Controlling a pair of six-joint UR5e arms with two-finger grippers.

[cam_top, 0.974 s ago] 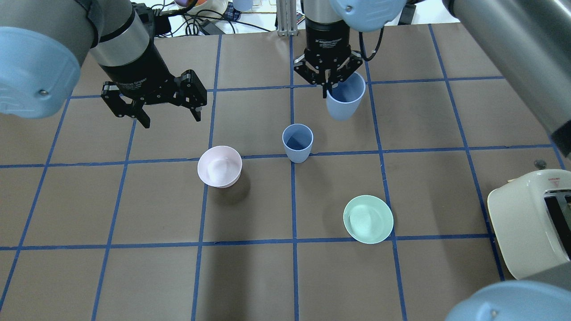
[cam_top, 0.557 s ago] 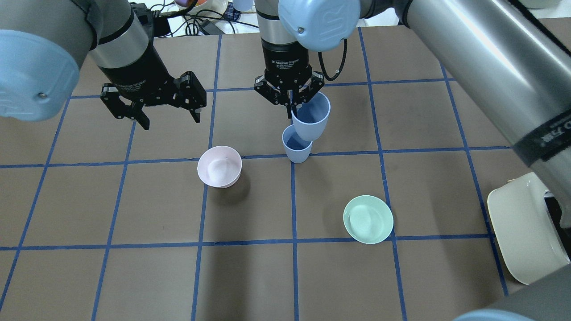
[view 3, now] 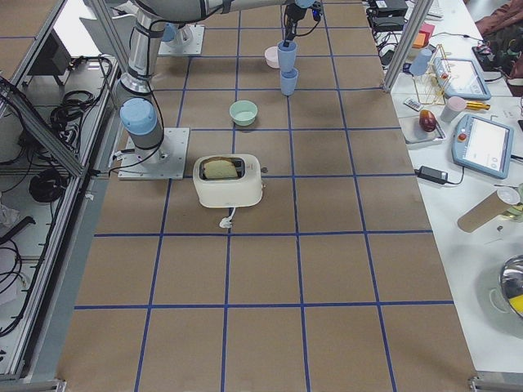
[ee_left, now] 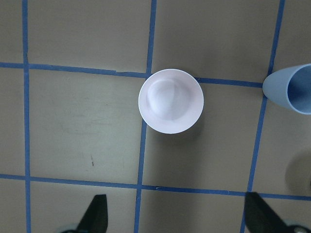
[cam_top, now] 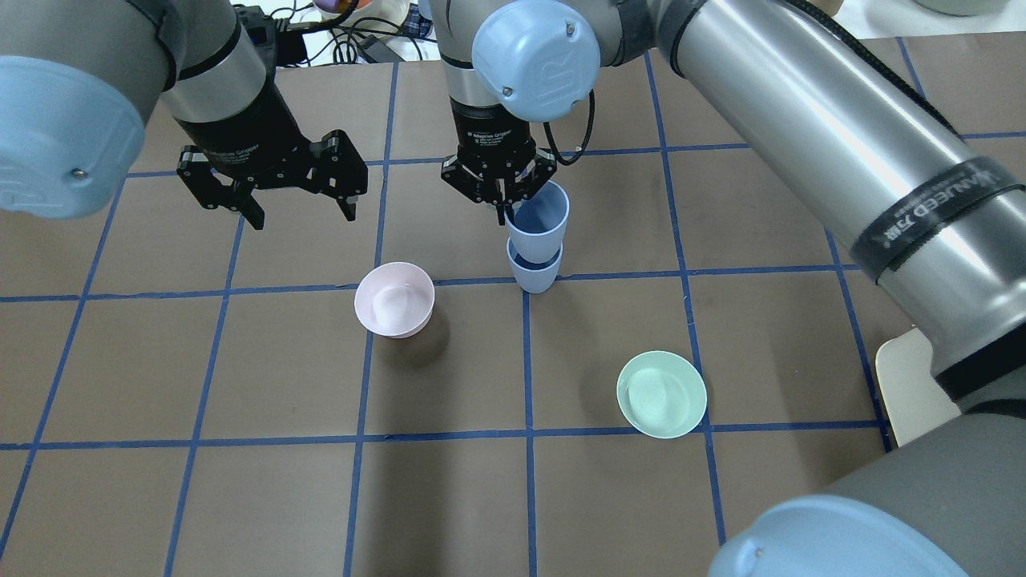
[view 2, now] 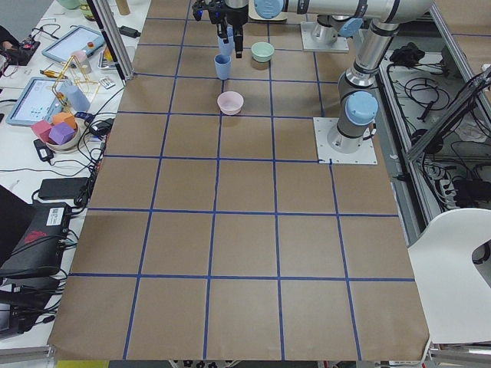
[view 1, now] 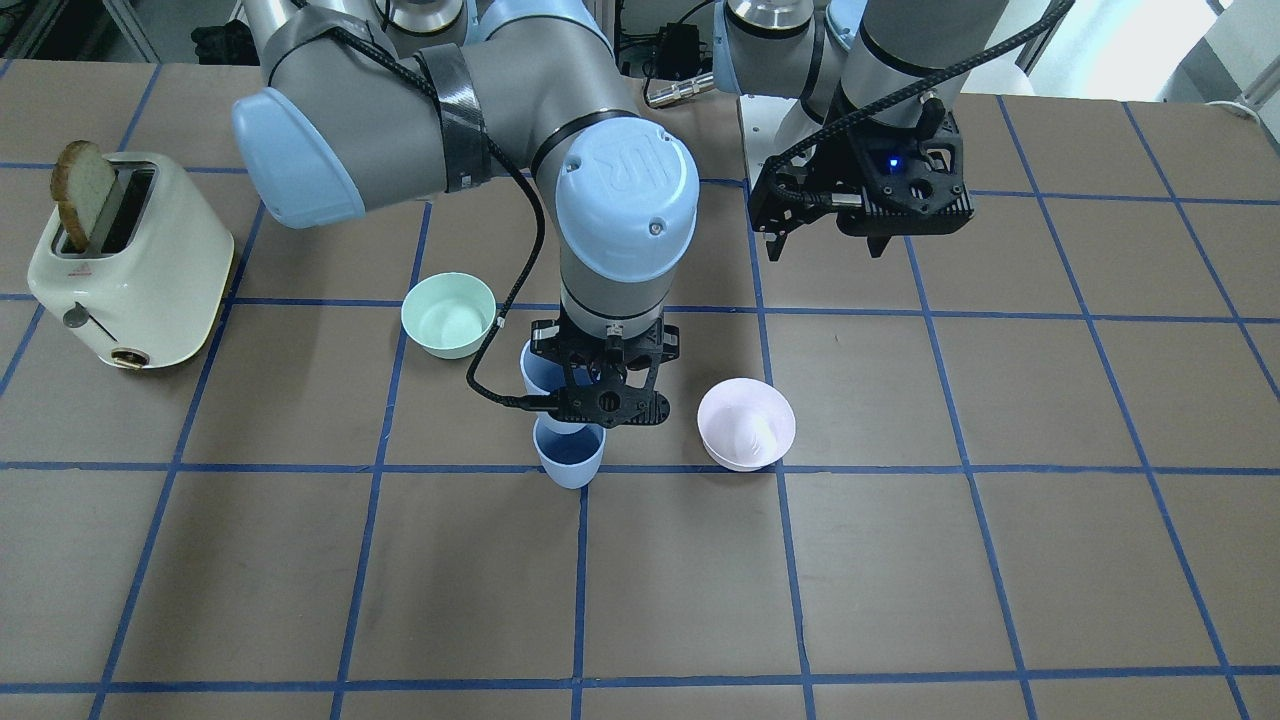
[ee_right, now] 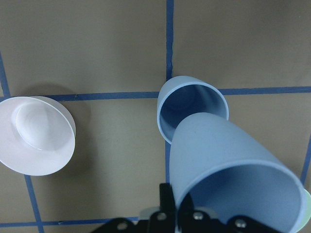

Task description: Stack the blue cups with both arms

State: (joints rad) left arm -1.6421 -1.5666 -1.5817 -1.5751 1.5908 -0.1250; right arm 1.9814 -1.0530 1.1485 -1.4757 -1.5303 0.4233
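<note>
Held cup [cam_top: 540,218] now above standing cup [cam_top: 535,277] (right pincer [cam_top: 506,209]); two bowls [cam_top: 394,300] [cam_top: 661,394]

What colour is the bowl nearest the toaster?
Mint green. The bowl shows best in the overhead view.

We see even, bright light from above: soft shadows pool beside the pink bowl [cam_top: 394,299], and glare streaks the right arm [cam_top: 801,104].
</note>
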